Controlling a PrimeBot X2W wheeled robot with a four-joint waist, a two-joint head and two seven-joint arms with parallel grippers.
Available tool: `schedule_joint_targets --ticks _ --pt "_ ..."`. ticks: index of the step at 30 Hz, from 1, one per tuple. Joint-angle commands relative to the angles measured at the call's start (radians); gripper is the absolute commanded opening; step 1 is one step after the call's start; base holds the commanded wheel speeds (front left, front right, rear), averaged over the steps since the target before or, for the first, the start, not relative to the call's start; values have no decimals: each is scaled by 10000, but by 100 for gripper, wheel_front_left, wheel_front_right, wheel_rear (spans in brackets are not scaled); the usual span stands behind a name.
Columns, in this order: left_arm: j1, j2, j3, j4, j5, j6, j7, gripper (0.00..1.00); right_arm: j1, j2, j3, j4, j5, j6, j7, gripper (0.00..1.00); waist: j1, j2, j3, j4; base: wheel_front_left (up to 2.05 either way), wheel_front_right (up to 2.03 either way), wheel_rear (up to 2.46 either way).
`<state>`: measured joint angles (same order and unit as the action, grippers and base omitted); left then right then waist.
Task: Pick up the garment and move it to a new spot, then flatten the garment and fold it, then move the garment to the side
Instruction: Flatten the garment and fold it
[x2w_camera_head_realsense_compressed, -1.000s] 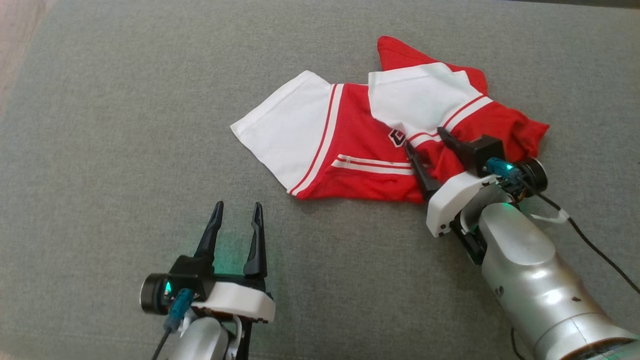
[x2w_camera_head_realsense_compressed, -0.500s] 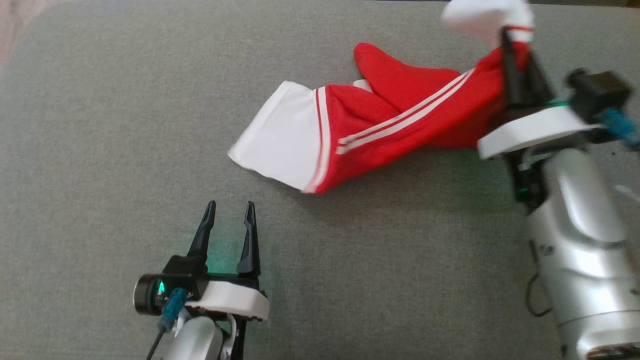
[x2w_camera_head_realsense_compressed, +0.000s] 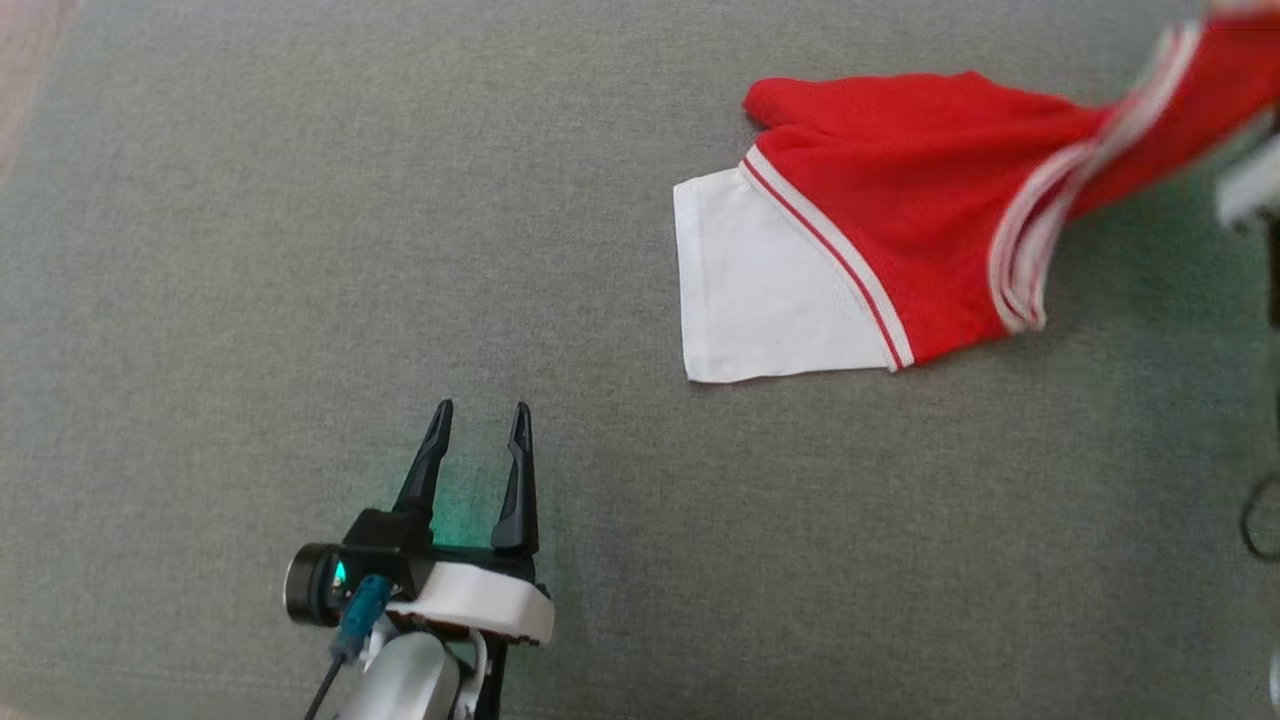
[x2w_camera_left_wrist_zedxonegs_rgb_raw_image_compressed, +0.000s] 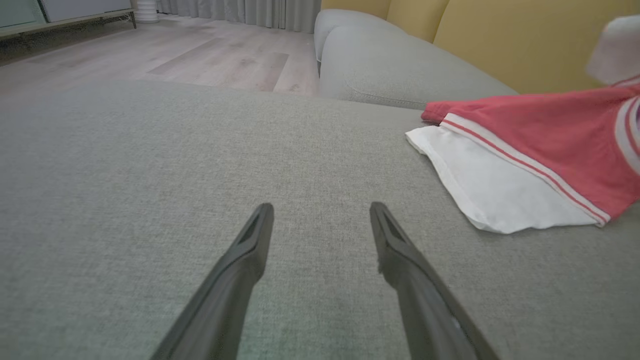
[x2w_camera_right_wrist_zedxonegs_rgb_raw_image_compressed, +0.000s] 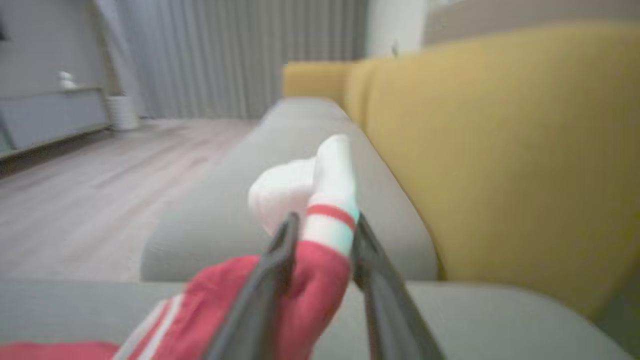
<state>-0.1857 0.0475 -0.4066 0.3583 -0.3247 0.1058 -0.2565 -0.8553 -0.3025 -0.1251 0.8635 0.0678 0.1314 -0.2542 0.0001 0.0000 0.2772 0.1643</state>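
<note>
The garment (x2w_camera_head_realsense_compressed: 900, 200) is a red and white sports shirt. Its white sleeve end lies flat on the grey cushion (x2w_camera_head_realsense_compressed: 300, 250), and its red body is stretched up toward the right edge of the head view. In the right wrist view my right gripper (x2w_camera_right_wrist_zedxonegs_rgb_raw_image_compressed: 322, 220) is half-closed around a bunched red and white fold of the garment (x2w_camera_right_wrist_zedxonegs_rgb_raw_image_compressed: 330, 170), held above the cushion. My left gripper (x2w_camera_head_realsense_compressed: 478, 420) rests low at the lower left, open and empty, well left of the garment (x2w_camera_left_wrist_zedxonegs_rgb_raw_image_compressed: 540, 130). From the left wrist, the left gripper (x2w_camera_left_wrist_zedxonegs_rgb_raw_image_compressed: 322, 210) points across bare cushion.
The work surface is a wide grey sofa seat (x2w_camera_left_wrist_zedxonegs_rgb_raw_image_compressed: 125, 175). Yellow back cushions (x2w_camera_right_wrist_zedxonegs_rgb_raw_image_compressed: 500, 150) stand behind it and more grey seat continues past the far end. Wood floor (x2w_camera_left_wrist_zedxonegs_rgb_raw_image_compressed: 175, 55) lies beyond. A dark cable (x2w_camera_head_realsense_compressed: 1255, 520) loops at the right edge.
My right gripper closed on the garment's right part, then lifted and pulled it up and to the right. The garment slid right and stretched out. The left gripper stayed in place.
</note>
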Motion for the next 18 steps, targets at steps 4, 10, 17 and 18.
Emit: schedule_joint_targets --ticks 4,10,17,18 --pt "-252 28 329 -155 7 44 -53 100 -16 -1 -690 667 -640 -7 -75 100 -1 0 -19 -78 0 0 0" --pt "-267 28 581 -187 58 94 -53 100 891 1266 -966 371 -691 -7 -76 100 -1 0 -68 -403 0 0 0" --pt "-229 28 805 -124 258 -40 -53 100 2687 2334 1185 -437 701 -7 -76 100 -1 0 -237 -674 0 0 0" --pt "-221 28 820 -135 257 -43 -53 100 2921 2369 1516 -572 954 -7 -76 100 -1 0 -251 -688 0 0 0"
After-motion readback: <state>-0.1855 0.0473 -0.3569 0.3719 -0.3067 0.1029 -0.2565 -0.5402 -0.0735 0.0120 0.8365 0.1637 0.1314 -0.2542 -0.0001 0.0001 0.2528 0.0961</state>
